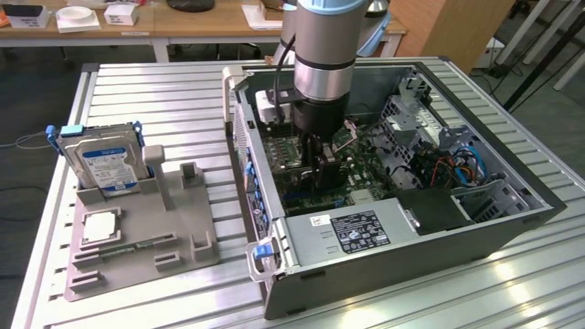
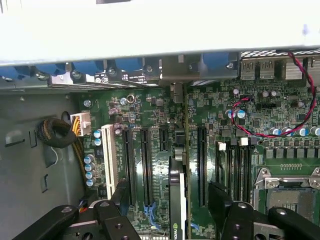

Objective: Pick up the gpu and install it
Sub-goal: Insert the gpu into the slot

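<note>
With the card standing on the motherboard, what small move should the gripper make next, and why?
Probably a straight lift away: the gripper is open, its fingers either side of the gpu, which stands edge-on among the motherboard slots, apparently released.

Probably a robotics lab: open computer case (image 1: pixel 384 199) on slatted aluminium table (image 1: pixel 155 96), wooden desks (image 1: pixel 183 24) behind.

case (image 1: pixel 512 205): matt grey metal | table (image 1: pixel 164 89): ribbed bare aluminium

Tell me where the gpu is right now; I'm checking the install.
In the wrist view, the gpu stands edge-on over the motherboard, between the fingers of the open tool, with long black slots on either side.
</note>
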You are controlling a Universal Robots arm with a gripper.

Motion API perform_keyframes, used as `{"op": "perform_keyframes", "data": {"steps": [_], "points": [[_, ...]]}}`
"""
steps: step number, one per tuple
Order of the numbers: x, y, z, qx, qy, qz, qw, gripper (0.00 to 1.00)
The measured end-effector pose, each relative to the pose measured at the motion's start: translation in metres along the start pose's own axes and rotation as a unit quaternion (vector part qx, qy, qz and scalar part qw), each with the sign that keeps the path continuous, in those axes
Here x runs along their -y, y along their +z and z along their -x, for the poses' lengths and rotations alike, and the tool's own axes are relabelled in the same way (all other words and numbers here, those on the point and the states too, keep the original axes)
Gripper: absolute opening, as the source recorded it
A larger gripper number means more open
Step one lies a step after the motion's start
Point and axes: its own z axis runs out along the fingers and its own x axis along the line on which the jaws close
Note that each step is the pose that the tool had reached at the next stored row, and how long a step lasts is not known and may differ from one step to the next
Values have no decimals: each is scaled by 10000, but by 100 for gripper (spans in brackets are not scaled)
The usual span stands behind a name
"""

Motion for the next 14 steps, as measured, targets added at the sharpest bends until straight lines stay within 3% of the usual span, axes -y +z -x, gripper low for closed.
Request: {"op": "perform_keyframes", "data": {"steps": [14], "points": [[2, -49, 19, 0, 1, -4, 10000, 74]]}}
